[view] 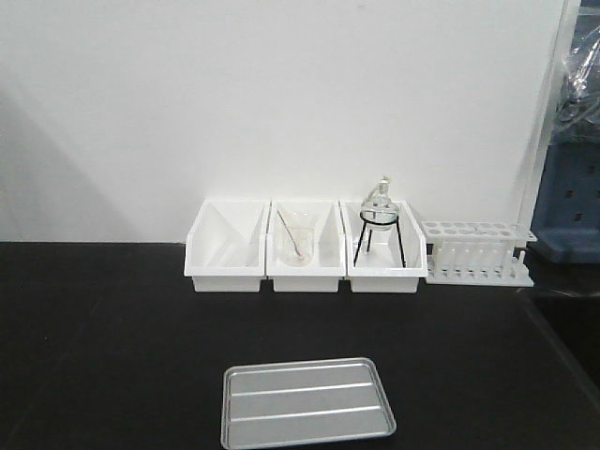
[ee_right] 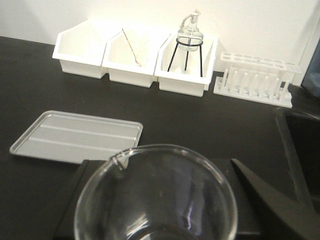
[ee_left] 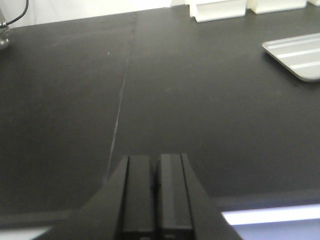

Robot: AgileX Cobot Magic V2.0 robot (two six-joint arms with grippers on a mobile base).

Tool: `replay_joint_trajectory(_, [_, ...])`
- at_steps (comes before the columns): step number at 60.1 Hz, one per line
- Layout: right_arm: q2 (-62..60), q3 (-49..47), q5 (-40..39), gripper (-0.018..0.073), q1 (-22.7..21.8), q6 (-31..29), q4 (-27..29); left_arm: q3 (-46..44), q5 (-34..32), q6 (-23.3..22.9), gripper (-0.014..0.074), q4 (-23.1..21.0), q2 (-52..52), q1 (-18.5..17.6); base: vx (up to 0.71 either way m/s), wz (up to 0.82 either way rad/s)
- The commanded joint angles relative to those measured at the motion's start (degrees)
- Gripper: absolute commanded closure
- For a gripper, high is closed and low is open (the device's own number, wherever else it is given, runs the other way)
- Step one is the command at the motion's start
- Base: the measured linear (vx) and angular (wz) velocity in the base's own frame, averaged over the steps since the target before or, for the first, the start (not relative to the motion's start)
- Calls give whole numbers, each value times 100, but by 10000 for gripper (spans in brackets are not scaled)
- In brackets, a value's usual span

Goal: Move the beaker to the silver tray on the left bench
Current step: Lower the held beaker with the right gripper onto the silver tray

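Observation:
The beaker [ee_right: 156, 197] is a clear glass cup with a round rim and a small spout pointing up-left; it fills the bottom of the right wrist view, held between my right gripper's [ee_right: 157, 200] black fingers [ee_right: 250, 195]. It hangs above the black left bench [ee_right: 200, 125], to the right of and nearer than the silver tray [ee_right: 77, 136]. The silver tray also shows in the front view [view: 307, 402] and at the right edge of the left wrist view [ee_left: 300, 52]. My left gripper [ee_left: 156, 172] is shut and empty over bare bench. Neither gripper shows in the front view.
Three white bins [view: 305, 246] stand against the white wall; the middle one holds a beaker with a rod [view: 295, 239], the right one a flask on a black tripod [view: 380, 225]. A white test tube rack [view: 476, 251] stands to their right. The bench edge lies at right [ee_right: 295, 145].

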Motion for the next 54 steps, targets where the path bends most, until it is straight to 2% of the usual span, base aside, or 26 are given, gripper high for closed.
replay_joint_trajectory(1, [11, -181, -384, 571, -16, -3, -110, 114, -434, -10, 595, -16, -42, -33, 34, 3])
replay_joint_trajectory(23, [11, -181, -391, 571, -16, -3, -110, 114, -434, -10, 595, -16, -42, -33, 24, -1])
replay_joint_trajectory(54, [11, -181, -391, 571, -16, -3, -110, 114, -434, -10, 595, -16, -42, -33, 8, 2])
